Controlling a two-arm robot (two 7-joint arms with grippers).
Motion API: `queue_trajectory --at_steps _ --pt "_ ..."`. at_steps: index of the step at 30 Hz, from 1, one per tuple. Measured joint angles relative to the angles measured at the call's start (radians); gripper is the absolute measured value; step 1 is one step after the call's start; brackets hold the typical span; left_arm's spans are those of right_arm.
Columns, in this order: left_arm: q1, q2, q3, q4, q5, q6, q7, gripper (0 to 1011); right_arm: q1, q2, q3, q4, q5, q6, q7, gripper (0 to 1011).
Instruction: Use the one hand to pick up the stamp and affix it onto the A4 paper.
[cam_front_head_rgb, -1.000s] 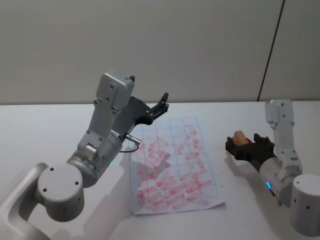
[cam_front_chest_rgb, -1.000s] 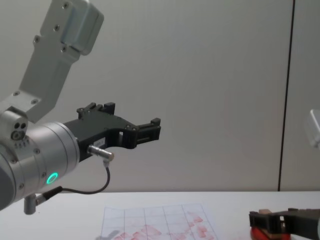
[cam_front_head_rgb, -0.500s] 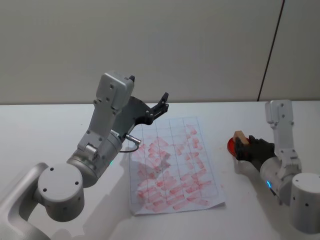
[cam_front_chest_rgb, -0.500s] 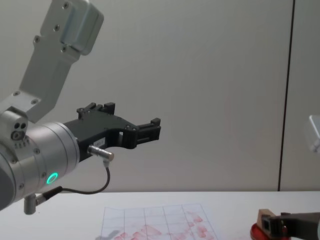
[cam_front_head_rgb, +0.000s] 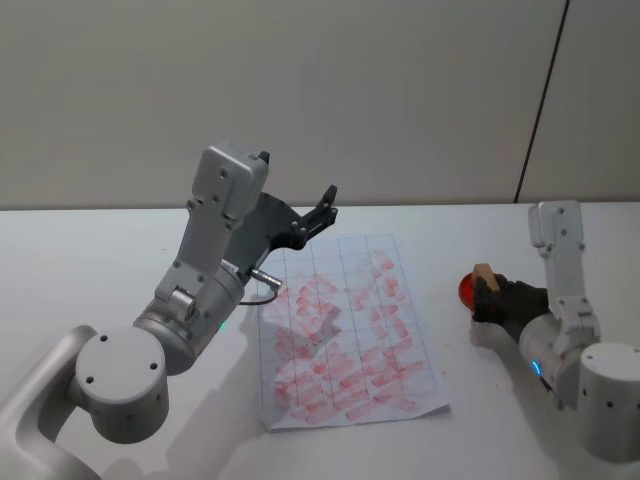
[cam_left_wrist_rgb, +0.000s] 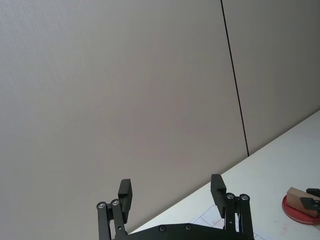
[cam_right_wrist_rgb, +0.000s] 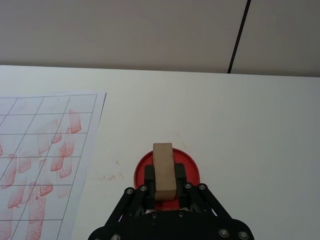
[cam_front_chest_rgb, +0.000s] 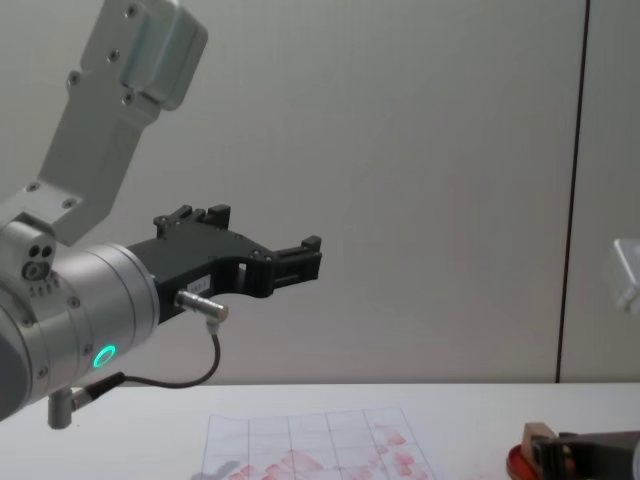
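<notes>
Head view: the right claw (cam_front_head_rgb: 492, 297) pinches the stamp (cam_front_head_rgb: 483, 274) over the red ink pad (cam_front_head_rgb: 466, 291), at 3 o'clock of the A4 paper (cam_front_head_rgb: 345, 330) on the white surface (cam_front_head_rgb: 100, 260). The left claw (cam_front_head_rgb: 322, 205) hangs raised at the sheet's 11 o'clock, fingers spread.

Left wrist view: the left claw's (cam_left_wrist_rgb: 171, 187) fingers stand well apart.

Right wrist view: the stamp (cam_right_wrist_rgb: 163, 167) stands upright between the right claw's fingers, within the pad's outline.

Chest view: the stamp (cam_front_chest_rgb: 535, 436) sits low, at 3 o'clock of the paper.
</notes>
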Motion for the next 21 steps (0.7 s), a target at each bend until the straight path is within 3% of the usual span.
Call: queue_trajectory --at_steps 21 --pt "0.000 0.000 0.000 0.000 0.000 0.000 0.000 1001 0.023 -0.018 0.012 0.022 0.033 0.053 -0.015 223"
